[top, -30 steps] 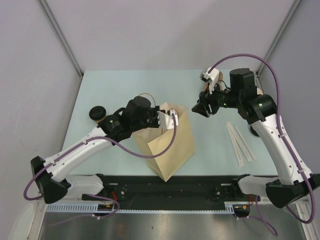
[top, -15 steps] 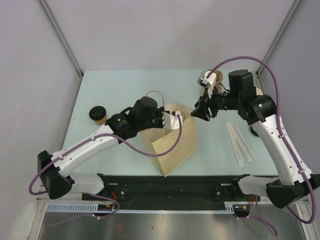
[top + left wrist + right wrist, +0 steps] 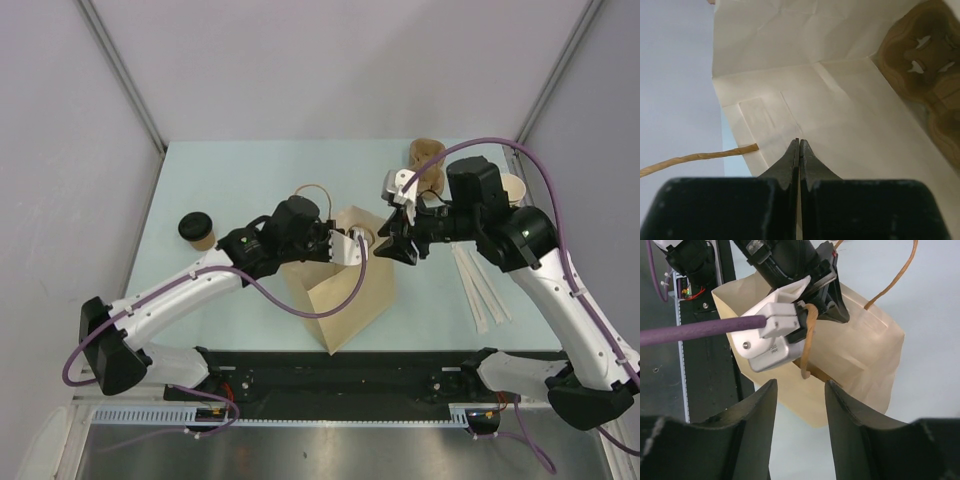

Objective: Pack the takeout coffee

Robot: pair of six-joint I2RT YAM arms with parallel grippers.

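Observation:
The tan paper bag (image 3: 350, 300) stands mid-table with its mouth up. My left gripper (image 3: 339, 242) is shut inside the bag's mouth; in the left wrist view its tips (image 3: 799, 142) point at the pale inner wall (image 3: 840, 100). One twisted handle (image 3: 809, 335) loops over that wrist. My right gripper (image 3: 393, 248) hangs open just right of the bag's mouth, and nothing lies between its fingers (image 3: 800, 385). A takeout coffee cup (image 3: 513, 189), brown with a white inside, stands at the back right, half hidden by the right arm.
A brown cardboard cup carrier sits at the back right. A cup with a black lid (image 3: 197, 229) stands at the left. White wrapped straws (image 3: 480, 285) lie to the right. A brown cardboard piece with cut-outs (image 3: 920, 60) shows inside the bag.
My right gripper has shifted slightly left and toward the front beside the bag's mouth. The left gripper has drawn the bag slightly right, still shut.

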